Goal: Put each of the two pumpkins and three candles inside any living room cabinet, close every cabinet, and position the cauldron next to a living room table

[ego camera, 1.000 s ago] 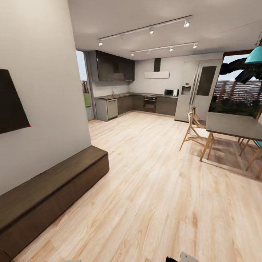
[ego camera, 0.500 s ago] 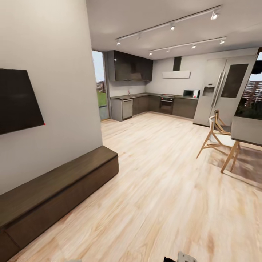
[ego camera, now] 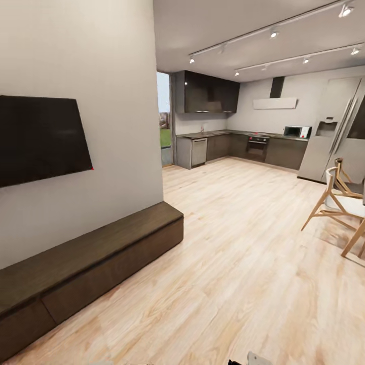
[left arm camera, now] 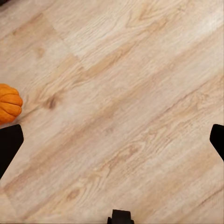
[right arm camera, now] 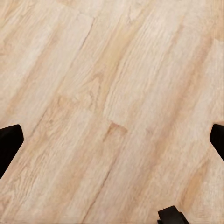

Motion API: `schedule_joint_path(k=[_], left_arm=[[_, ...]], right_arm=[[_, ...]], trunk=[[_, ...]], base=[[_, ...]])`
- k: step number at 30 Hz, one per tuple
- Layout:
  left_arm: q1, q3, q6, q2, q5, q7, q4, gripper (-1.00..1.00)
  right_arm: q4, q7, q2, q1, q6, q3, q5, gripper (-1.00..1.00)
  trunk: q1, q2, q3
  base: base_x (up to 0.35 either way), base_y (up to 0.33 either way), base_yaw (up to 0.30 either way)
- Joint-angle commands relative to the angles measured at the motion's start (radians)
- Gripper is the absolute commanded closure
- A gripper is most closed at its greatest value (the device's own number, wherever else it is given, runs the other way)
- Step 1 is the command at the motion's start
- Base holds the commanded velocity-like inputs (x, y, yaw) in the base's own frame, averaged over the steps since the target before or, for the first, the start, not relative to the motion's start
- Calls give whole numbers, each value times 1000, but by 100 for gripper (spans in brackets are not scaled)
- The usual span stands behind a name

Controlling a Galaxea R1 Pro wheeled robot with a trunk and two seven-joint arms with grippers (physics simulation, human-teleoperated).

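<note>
Left to right: TV on wall, cabinet below, drawers all shut. Pumpkin on floor beside left hand. Both hands wide open, empty. Nothing stowed yet, by judgement.

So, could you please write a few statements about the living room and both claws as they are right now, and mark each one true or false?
1. The long dark cabinet against the wall has all its fronts shut. True.
2. A pumpkin lies on the wooden floor in the left wrist view. True.
3. The left claw is shut on the pumpkin. False: its fingers stand wide apart over bare floor, and the pumpkin sits off to one side.
4. The right claw is open with nothing between its fingers. True.
5. A cauldron sits on top of the cabinet. False: the cabinet top is bare.
6. The black screen stands on the floor. False: it hangs on the wall above the cabinet.
</note>
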Motion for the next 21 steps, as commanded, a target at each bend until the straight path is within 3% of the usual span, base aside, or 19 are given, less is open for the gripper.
schedule_joint_path(k=[1, 9, 21], left_arm=[[0, 0, 0, 0, 0, 0, 0, -100], [0, 1, 0, -1, -1, 0, 0, -100], [0, 0, 0, -1, 1, 0, 0, -100]], right_arm=[[0, 0, 0, 0, 0, 0, 0, -100], [0, -1, 0, 0, 1, 0, 0, -100], [0, -3, 0, 0, 2, 2, 1, -100]], trunk=[[0, 0, 0], [0, 0, 0], [0, 0, 0]], base=[[0, 0, 293], [3, 0, 293], [149, 0, 293]])
